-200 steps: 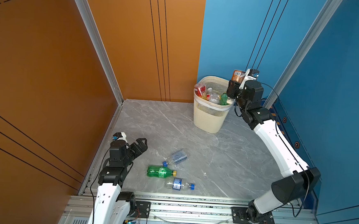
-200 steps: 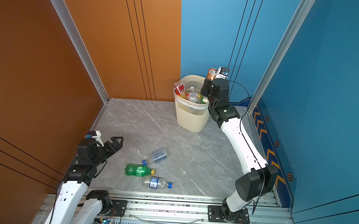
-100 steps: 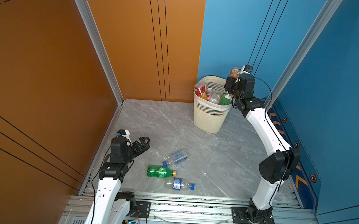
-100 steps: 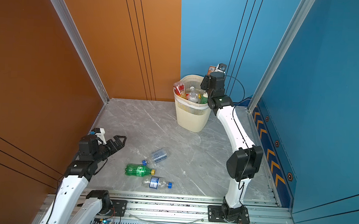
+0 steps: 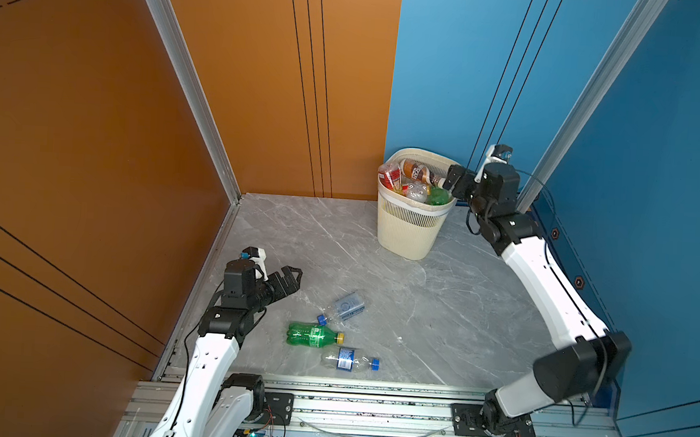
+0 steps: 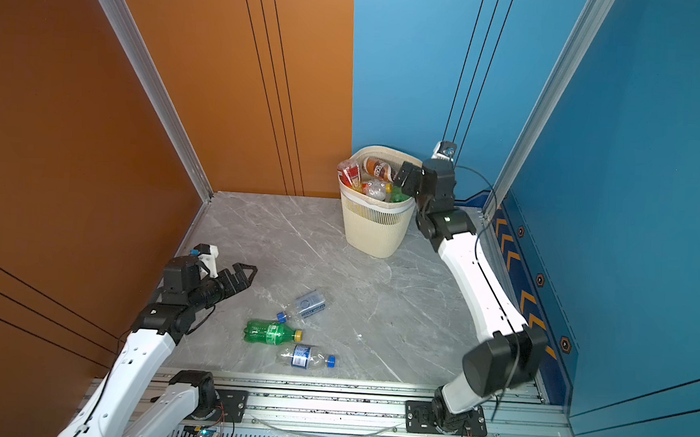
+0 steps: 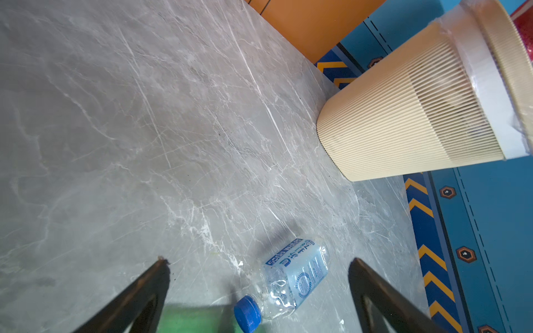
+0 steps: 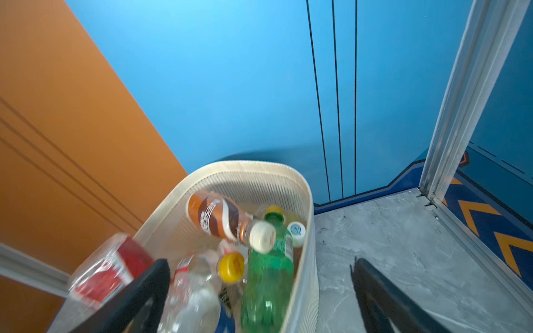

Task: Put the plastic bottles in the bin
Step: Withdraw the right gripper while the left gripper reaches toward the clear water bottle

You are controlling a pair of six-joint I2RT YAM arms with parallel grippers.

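The cream bin (image 5: 410, 231) (image 6: 376, 233) stands at the back, heaped with plastic bottles. A brown bottle (image 5: 415, 171) (image 8: 219, 214) with a white cap lies on top of the heap, beside a green one (image 8: 268, 274). My right gripper (image 5: 452, 180) (image 8: 259, 261) hangs open over the bin's right rim with nothing in it. On the floor in front lie three bottles: a clear one with a blue label (image 5: 347, 306) (image 7: 297, 276), a green one (image 5: 312, 336) and a clear one with a blue cap (image 5: 348, 360). My left gripper (image 5: 290, 276) (image 7: 259, 261) is open, just left of them.
Orange wall panels close the left and back, blue panels the back right and right. An aluminium rail (image 5: 370, 399) runs along the front edge with both arm bases on it. Bare grey marble floor (image 5: 317, 242) lies between the bin and the loose bottles.
My right gripper has opened and the brown bottle it held above the rim now lies on the heap in the bin. The left gripper has shifted slightly towards the loose bottles.
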